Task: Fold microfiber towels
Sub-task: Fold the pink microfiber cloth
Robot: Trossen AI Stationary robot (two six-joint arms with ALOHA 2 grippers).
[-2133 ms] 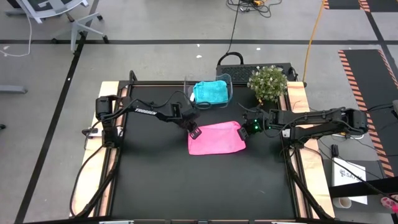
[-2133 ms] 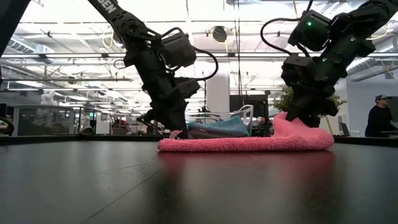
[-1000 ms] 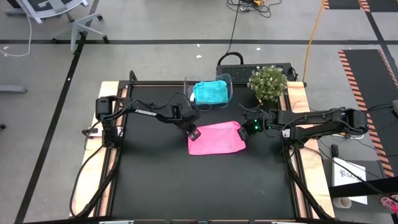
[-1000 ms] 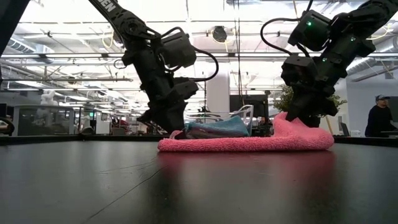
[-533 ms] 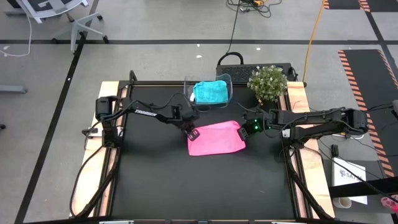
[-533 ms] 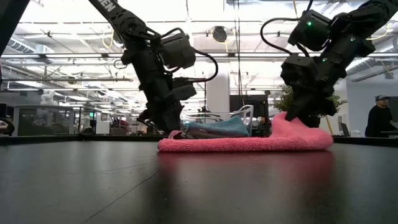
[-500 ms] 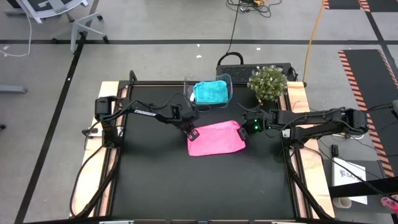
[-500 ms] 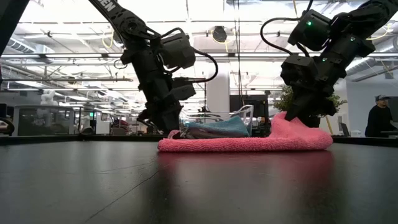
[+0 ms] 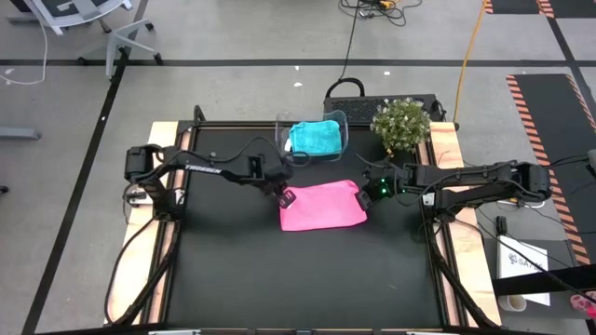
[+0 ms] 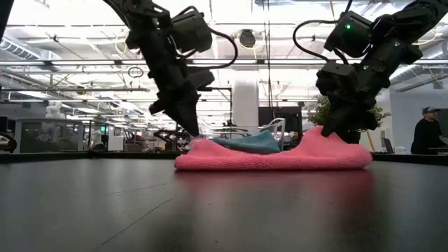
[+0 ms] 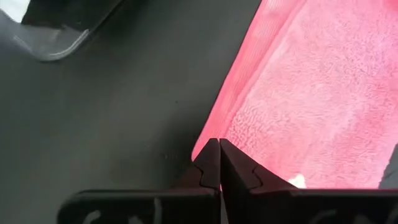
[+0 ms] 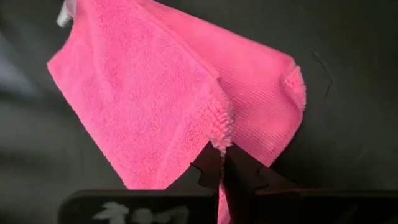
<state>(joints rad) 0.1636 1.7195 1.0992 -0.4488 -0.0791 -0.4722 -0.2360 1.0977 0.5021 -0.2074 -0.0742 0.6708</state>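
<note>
A bright pink towel (image 9: 323,207) lies folded on the black table (image 9: 261,270), its middle flat and its two far corners raised. My left gripper (image 9: 285,197) is shut at its far left corner. My right gripper (image 9: 366,194) is shut at its far right corner. A teal towel (image 9: 315,138) lies in a clear bin (image 9: 282,130) at the far edge. The grey-white towel is out of view. My left gripper pinches the pink towel's far left corner (image 11: 208,144) between its shut fingertips, slanting down from above. The corner stands raised (image 10: 196,143) while the rest of the towel lies on the table. One layer or several, I cannot tell. My right gripper pinches the pink towel's fuzzy edge at the far right corner (image 12: 220,132) between its two fingers, from above, pointing down. That corner is drawn up into a peak (image 10: 323,134). The towel below it rests on the table.
A potted plant (image 9: 400,123) stands at the table's far right corner, close to my right arm. The bin stands just beyond the pink towel. A person (image 10: 425,133) shows in the room behind the table. Bare table lies on the near side.
My left gripper has gone up and a little toward the table's left edge. The pink towel's far left corner, flat on the table before, now stands raised under it. The rest of the towel has stayed where it was.
</note>
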